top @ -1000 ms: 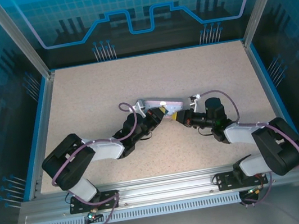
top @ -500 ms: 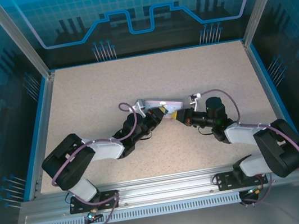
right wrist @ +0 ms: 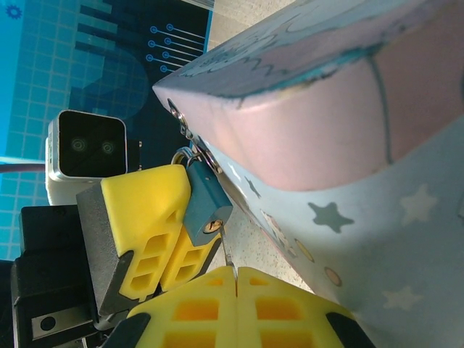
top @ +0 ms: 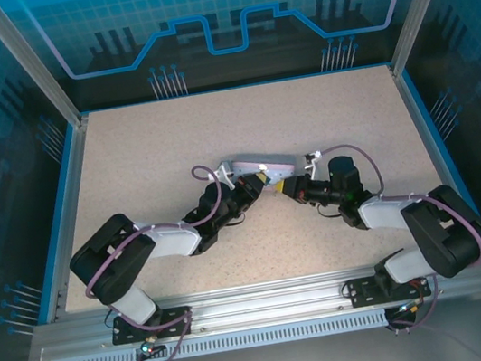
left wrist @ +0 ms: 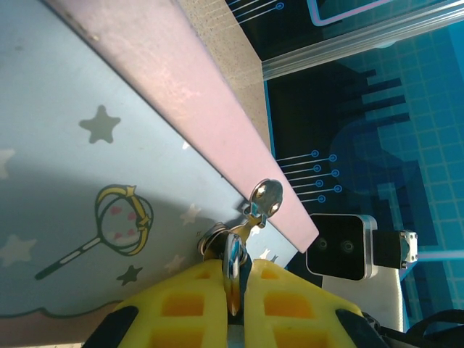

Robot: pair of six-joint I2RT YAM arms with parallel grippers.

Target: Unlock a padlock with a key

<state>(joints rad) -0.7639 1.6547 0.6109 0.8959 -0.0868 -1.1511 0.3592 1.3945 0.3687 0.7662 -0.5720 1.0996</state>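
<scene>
**Status**

The padlock (right wrist: 205, 205) hangs from the hasp (left wrist: 265, 196) at the middle of one long side of the pastel tin (right wrist: 348, 188). The tin lies near the middle of the surface (top: 144, 150), well clear of all four edges. The shackle is threaded through the hasp and shows no gap, so the padlock is judged to be locked.

The left claw (left wrist: 235, 272) is almost fully closed and pinches the padlock body edge-on, steadying it with the keyway (right wrist: 212, 226) turned toward the opposite arm. The right claw (right wrist: 235, 279) is fully closed on the key (right wrist: 226, 252), and a short length of thin shaft projects from between its fingertips. The shaft tip lies just beside the keyway, slightly off to one side.

Done: padlock secured, key grasped, key brought up to the keyway.
Left: seat the key fully, turn it, release the shackle.

**Limits of observation**

- The key head is buried between the right claw's pads.
- It cannot be determined whether the shaft tip has entered the keyway or only touches its face.
- Part of the shackle is covered by the hasp.
- In the overhead view the padlock and key are too small to make out between the two claws.
</scene>
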